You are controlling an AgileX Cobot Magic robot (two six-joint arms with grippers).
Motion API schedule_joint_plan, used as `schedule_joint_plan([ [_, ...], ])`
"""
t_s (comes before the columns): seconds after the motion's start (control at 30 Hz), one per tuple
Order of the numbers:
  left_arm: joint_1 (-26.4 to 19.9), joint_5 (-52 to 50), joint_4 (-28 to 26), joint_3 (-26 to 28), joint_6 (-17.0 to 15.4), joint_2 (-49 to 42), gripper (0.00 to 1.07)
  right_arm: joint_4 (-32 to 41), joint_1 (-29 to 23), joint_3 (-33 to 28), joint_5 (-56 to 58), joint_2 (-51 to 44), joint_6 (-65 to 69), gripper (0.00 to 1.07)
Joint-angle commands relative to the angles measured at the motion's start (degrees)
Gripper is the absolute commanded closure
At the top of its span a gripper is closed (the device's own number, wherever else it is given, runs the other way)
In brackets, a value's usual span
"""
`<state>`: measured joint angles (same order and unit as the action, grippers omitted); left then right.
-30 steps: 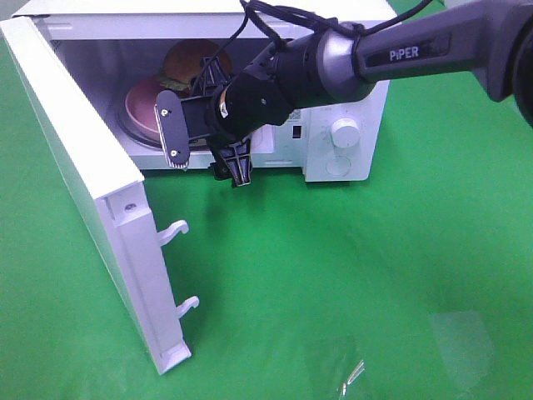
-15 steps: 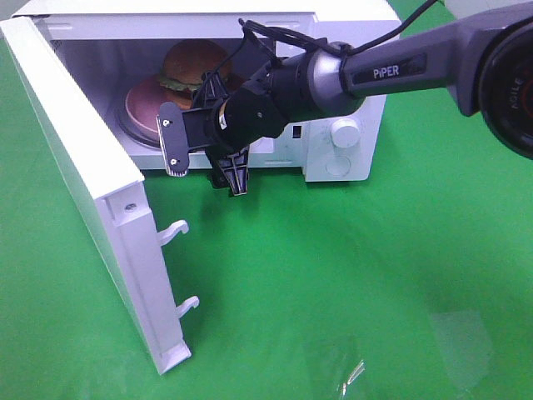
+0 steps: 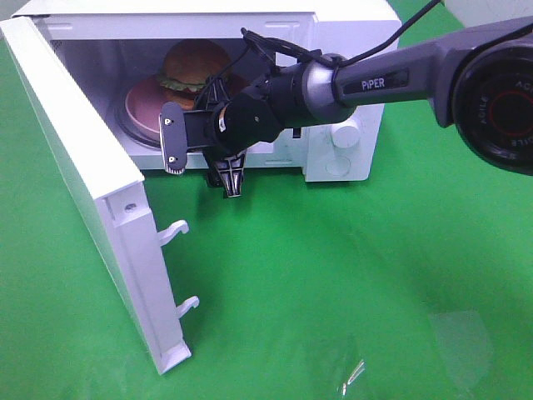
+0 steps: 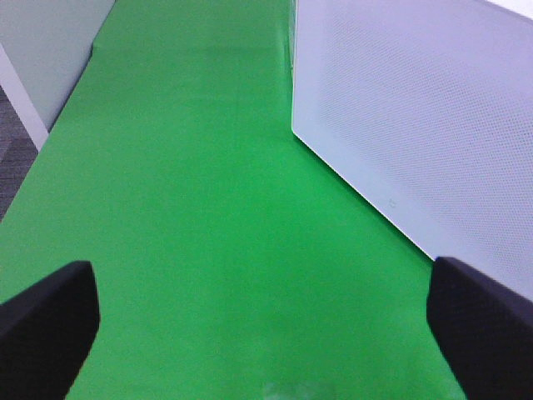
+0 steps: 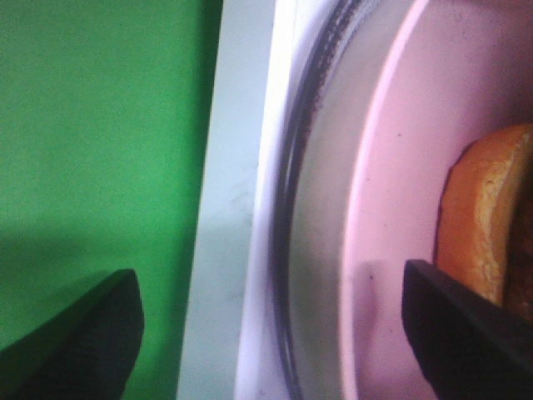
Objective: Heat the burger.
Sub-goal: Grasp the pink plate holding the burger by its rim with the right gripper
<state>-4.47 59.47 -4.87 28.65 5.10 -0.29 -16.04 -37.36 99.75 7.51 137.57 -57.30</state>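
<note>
The burger (image 3: 193,65) sits on a pink plate (image 3: 141,104) inside the open white microwave (image 3: 350,83), on its glass turntable. My right gripper (image 3: 200,158) hovers at the front of the oven's opening, just in front of the plate, open with nothing between its fingers. In the right wrist view the right gripper (image 5: 271,333) looks over the plate (image 5: 391,208), with the burger's bun edge (image 5: 483,208) at one side and the turntable rim (image 5: 312,167) beside the sill. My left gripper (image 4: 266,342) is open and empty over the green cloth, beside the door's outer face (image 4: 416,108).
The microwave door (image 3: 83,167) stands swung wide open on the left, its two latch hooks (image 3: 175,229) sticking out. A round knob (image 3: 343,133) is on the control panel. A small shiny scrap (image 3: 354,375) lies on the green cloth near the front edge.
My right arm has shifted a little, so more of the burger shows behind it. The right jaws have narrowed slightly. The burger and plate have not moved.
</note>
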Motion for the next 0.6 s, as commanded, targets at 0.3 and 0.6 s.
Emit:
schedule_joint_plan([
  [0.3,-0.2,-0.2,-0.2,-0.2,-0.3,0.3,0.07,1.0,-0.1,0.6,0.3,-0.1,-0.4,0.61],
  [0.6,-0.2,-0.2,-0.2,-0.2,-0.3,0.3,0.07,5.4,-0.1,0.6,1.3,-0.5,-0.3,1.07],
])
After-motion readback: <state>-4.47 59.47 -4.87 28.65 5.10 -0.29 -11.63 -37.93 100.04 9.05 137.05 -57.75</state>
